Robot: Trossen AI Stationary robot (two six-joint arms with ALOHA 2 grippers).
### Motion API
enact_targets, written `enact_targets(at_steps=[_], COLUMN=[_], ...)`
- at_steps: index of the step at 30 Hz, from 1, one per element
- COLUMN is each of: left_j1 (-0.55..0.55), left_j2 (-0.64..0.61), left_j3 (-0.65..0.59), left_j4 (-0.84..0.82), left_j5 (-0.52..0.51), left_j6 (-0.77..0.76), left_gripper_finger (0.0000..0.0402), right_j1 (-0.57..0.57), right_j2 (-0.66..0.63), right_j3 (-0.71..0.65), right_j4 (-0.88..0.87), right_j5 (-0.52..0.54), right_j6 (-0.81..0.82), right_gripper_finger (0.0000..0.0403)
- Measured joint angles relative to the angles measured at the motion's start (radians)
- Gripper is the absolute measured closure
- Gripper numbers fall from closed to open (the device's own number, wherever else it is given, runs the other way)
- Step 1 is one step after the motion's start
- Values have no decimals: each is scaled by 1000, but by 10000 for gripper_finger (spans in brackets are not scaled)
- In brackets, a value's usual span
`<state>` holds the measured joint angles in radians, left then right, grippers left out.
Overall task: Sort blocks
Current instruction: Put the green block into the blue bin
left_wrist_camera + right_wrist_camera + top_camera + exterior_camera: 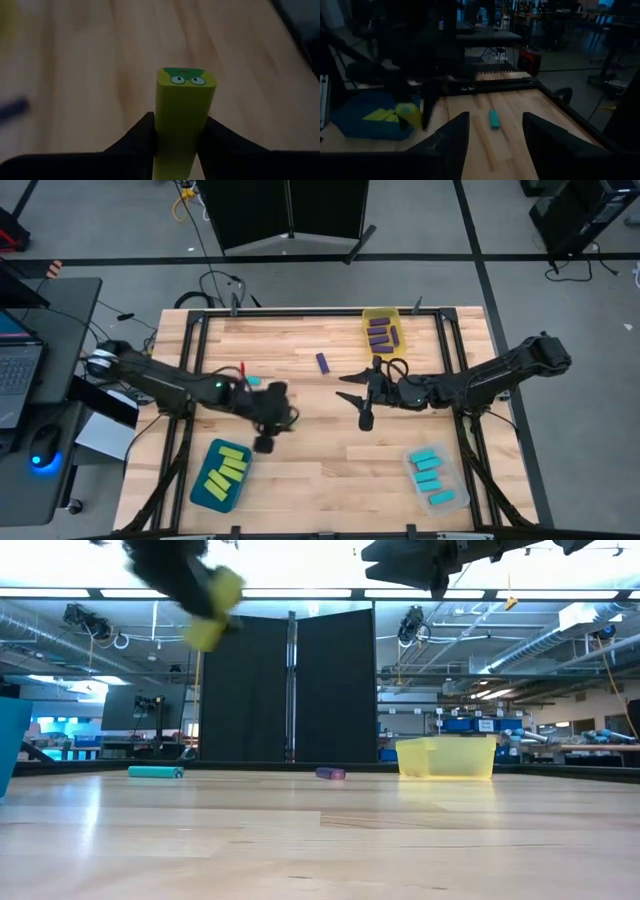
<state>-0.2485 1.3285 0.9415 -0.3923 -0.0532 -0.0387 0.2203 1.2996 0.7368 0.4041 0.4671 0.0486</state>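
Left gripper (177, 142) is pinching a lime green block (181, 115) between its fingers, lifted off the table (330, 470), near the teal bin (200, 490). That bin sits at the near left corner with about 5 lime blocks (228, 470) in it. Right gripper (362, 402) is spread wide with nothing in it, hanging over the middle of the table, just in front of the yellow bin (382, 313). Yellow bin's at the far edge holding about 5 purple blocks (381, 334). Clear bin (452, 498) at the near right corner has about 5 cyan blocks (428, 471). Loose on the wood: 1 purple block (323, 362) between the arms toward the far side, and 1 cyan block (252, 381) beside the left arm.
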Motion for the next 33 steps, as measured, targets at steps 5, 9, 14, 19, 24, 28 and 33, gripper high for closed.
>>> enact_targets(at_steps=[5,9,14,19,24,28,33], left_j1=[-164,-318,-508,-588,-596,-586,-582], left_j2=[-16,-16,-13,-13,-13,-13,-13], left_j3=[85,86,86,57,-68,-135,-148], left_j4=[-369,-537,-569,-558,-480,-430,-414], left_j5=[-5,-1,-12,-84,-68,-44,-10], left_j6=[-189,-423,-667,-833,-863,-867,-871], left_gripper_finger=[285,285,285,285,285,285,281], right_j1=[-1,-1,-7,-20,-23,-23,-37], right_j2=[-12,0,15,16,22,24,24], right_j3=[0,0,0,0,0,0,0], right_j4=[-16,-23,-33,-60,-65,-69,-85], right_j5=[0,0,-1,-5,-5,-8,-8], right_j6=[-9,-38,-73,-70,-50,-23,-15], right_gripper_finger=[238,259,281,297,310,318,320])
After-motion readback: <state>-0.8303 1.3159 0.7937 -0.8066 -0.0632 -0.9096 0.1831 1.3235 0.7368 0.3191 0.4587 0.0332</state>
